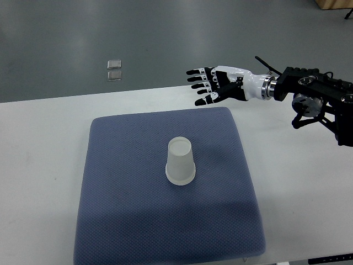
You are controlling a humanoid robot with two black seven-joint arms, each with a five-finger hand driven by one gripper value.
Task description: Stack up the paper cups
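A white paper cup [181,162] stands upside down near the middle of a blue-grey mat [121,210]; whether it is one cup or a nested stack cannot be told. My right hand [207,85] reaches in from the right edge and hovers above the mat's far right corner, well away from the cup. Its black and white fingers [196,79] are stretched out flat and hold nothing. The left arm does not show.
The mat lies on a white table [38,154]. Beyond the table's far edge is grey floor with two small square plates [115,69]. The right forearm's black housing [320,99] hangs over the table's right side.
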